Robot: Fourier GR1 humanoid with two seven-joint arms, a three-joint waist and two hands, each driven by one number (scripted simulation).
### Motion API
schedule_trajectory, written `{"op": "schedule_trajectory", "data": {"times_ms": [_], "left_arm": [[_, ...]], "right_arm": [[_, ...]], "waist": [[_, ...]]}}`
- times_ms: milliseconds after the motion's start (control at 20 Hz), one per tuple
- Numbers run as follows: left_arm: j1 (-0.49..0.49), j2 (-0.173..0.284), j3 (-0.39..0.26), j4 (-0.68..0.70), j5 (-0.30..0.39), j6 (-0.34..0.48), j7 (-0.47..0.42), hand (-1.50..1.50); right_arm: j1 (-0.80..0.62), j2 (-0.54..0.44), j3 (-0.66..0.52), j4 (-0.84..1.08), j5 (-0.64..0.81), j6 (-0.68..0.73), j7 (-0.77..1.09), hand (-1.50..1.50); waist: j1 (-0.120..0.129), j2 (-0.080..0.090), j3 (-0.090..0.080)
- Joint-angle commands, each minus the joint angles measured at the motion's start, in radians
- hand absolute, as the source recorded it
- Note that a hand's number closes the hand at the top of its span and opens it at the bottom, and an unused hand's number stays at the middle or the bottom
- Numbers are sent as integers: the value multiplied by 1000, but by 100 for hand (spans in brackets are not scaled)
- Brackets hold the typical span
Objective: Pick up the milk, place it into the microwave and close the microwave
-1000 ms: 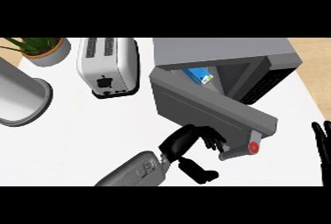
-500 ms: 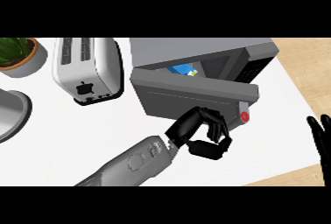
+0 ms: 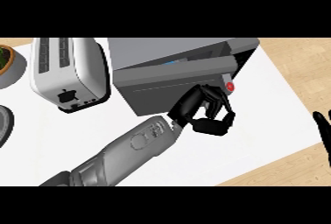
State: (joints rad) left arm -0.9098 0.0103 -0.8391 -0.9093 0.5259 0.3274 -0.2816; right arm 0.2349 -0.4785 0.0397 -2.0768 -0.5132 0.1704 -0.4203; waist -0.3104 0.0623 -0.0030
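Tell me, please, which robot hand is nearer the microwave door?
Left. The left robot hand is against the microwave door; the right robot hand rests apart at the right edge.

Matt greys, glossy blacks and pale wood under our eyes.

We see the microwave (image 3: 174, 70) as smooth matt grey metal, its door carrying a small shiny red button (image 3: 228, 86). The toaster (image 3: 68, 72) beside it looks like brushed silver metal with lighter sides (its lever looks like dark plastic). Our left hand (image 3: 203, 111) reads as glossy black plastic, and its forearm (image 3: 123, 153) as smooth grey casing with a soft sheen. The counter (image 3: 258, 131) is plain matt white, and the floor (image 3: 304, 65) beyond it shows pale wood grain. Our right hand (image 3: 323, 133) is the same black.
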Motion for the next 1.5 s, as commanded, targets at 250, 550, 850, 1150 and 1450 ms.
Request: {"op": "schedule_trajectory", "data": {"times_ms": [250, 550, 850, 1150, 1450], "left_arm": [[-123, -9, 19, 94, 82, 47, -9, 150], [-167, -8, 22, 125, 113, 75, -12, 150], [-166, -7, 20, 116, 141, 115, -30, 150], [-162, -7, -8, 110, 151, 155, -41, 150], [-163, -7, -12, 108, 165, 190, -55, 150]], "right_arm": [[-48, -42, -16, -45, -60, 27, 50, -150], [-57, -77, -33, -56, -84, 40, 85, -150], [-78, -112, -72, -54, -106, 48, 105, -150], [-98, -138, -101, -41, -120, 44, 129, -150], [-113, -163, -129, -40, -145, 57, 139, -150]], "waist": [[-62, 18, 2], [-103, 20, 2], [-118, 23, 2], [-132, 29, 3], [-145, 27, 5]]}}
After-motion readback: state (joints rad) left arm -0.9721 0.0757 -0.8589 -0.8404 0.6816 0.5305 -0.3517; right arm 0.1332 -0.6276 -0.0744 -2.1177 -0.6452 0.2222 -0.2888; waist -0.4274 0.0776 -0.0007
